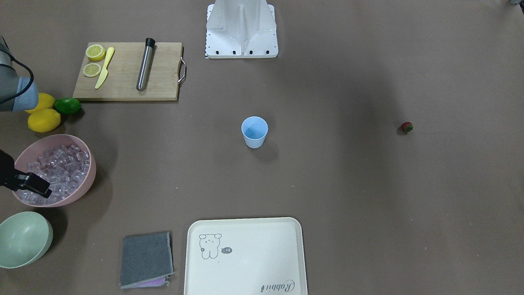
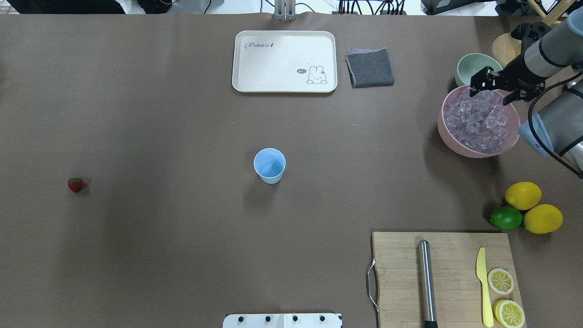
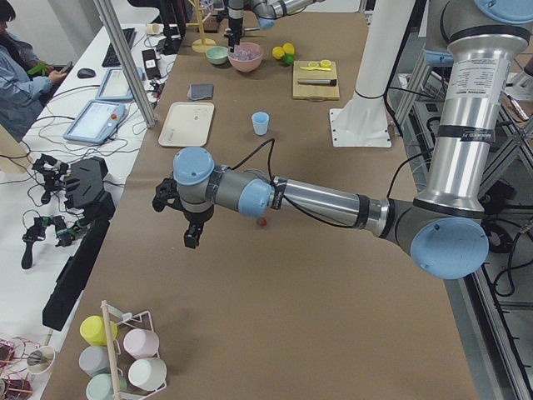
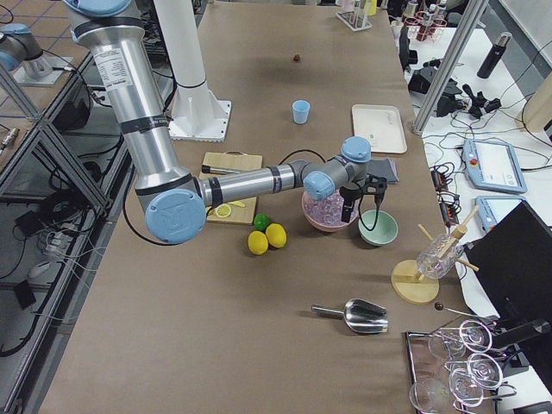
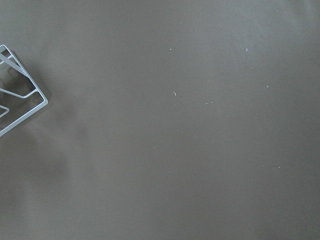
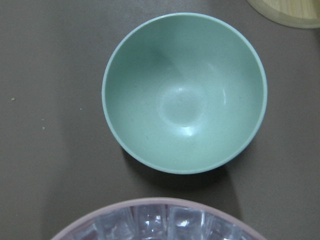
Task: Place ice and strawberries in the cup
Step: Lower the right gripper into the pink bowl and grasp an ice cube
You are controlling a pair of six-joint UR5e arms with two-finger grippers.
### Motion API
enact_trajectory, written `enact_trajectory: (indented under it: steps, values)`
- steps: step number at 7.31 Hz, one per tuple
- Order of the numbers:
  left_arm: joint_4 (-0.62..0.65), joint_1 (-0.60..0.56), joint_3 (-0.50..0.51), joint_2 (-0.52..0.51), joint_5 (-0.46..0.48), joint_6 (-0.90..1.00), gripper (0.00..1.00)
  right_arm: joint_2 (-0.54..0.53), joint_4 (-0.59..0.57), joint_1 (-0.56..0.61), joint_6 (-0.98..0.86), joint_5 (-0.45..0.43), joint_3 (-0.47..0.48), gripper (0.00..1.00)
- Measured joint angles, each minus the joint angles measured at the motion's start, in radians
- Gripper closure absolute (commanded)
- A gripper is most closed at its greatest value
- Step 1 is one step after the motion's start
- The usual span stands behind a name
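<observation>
Brown paper covers the long table, and in the overhead view the layout reads as stations set well apart. Far left lies the strawberry [image 2: 75, 184], alone on bare table. That side belongs to the left arm, so the berry is probably meant for it. The left gripper [image 3: 193, 242] shows only in the side view, hanging over the table near the berry and holding nothing. I cannot tell whether its fingers are apart or together.

At the centre stands the cup [image 2: 269, 165], upright and empty, placed where either arm could likely reach it. Beyond it sit a cream tray [image 2: 284, 86] and a folded grey cloth [image 2: 370, 67], neither needed for this job.

Toward the right, the pink bowl [image 2: 448, 136] is heaped with ice [image 2: 478, 120]. The right gripper [image 2: 495, 94] hangs over the bowl's far rim, pointing down, with its two dark fingers apart and cubes showing between them. That looks like the start of a first pick. Just behind is a pale green bowl [image 2: 471, 66], which fills the right wrist view. Nearer the robot are two lemons [image 2: 523, 195], a lime [image 2: 505, 218] and a cutting board [image 2: 401, 273].
</observation>
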Motion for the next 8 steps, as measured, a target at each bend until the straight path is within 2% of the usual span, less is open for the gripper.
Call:
enact_trajectory:
  steps: [1, 4, 8]
  values:
    - [0.0, 0.0, 0.0, -0.001, 0.001, 0.001, 0.02, 0.0, 0.0, 0.0, 0.001, -0.001, 0.002, 0.48]
    - [-0.001, 0.0, 0.0, -0.003, 0.002, 0.004, 0.02, 0.0, 0.001, -0.001, 0.003, -0.001, 0.007, 0.71]
    - [-0.002, 0.003, 0.006, -0.003, 0.005, 0.006, 0.02, 0.005, 0.001, -0.001, 0.005, -0.002, 0.02, 0.8]
